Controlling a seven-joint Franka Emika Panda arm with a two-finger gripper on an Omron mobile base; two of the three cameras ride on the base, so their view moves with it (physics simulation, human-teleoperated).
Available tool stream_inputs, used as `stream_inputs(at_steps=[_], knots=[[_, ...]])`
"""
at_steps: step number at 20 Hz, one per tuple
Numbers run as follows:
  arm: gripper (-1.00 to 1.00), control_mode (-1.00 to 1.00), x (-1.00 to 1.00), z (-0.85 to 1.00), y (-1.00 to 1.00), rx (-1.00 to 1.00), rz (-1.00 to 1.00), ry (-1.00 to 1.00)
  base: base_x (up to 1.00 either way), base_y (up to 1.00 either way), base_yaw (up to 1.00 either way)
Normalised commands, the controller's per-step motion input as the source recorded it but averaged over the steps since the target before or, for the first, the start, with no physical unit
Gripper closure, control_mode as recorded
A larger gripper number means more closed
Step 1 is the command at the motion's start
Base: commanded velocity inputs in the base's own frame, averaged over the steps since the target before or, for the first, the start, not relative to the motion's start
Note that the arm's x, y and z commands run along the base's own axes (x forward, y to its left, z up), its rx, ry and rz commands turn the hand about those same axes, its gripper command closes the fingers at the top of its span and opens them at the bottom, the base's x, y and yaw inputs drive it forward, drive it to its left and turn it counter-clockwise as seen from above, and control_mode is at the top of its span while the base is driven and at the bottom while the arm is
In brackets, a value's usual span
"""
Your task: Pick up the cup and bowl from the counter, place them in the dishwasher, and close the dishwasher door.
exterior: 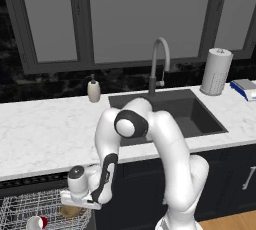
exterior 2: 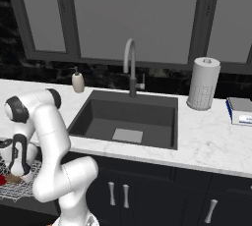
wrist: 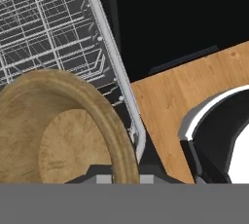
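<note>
I see the counter (exterior: 45, 129) running wide across the scene, its dark sink (exterior 2: 125, 117) sunk in the middle; a soap dispenser (exterior: 93, 90) stands at the far edge left of the sink, a paper towel roll (exterior 2: 203, 83) to its right. Below the counter on the left, the dishwasher (exterior: 30, 181) stands open with its white wire rack (exterior: 30, 211) pulled out. My gripper (exterior: 75, 205) is down over the rack's right side, jaws drawn narrow on the rim of the bowl (wrist: 58, 130), which hangs just above the wires. The cup (exterior: 38, 222) lies in the rack, near left of the bowl.
</note>
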Motion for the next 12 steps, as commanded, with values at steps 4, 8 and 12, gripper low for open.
stream_inputs(at_steps=[4, 8, 12], knots=[[1.0, -1.0, 0.37, -0.5, 0.09, 0.0, 0.0, -0.02, 0.0, 0.0, 0.0], [1.0, -1.0, 0.32, -0.24, 0.44, 0.0, 0.0, -0.08, 0.0, 0.0, 0.0], [1.0, -1.0, 0.01, -0.19, 0.52, 0.0, 0.0, -0.07, 0.0, 0.0, 0.0]])
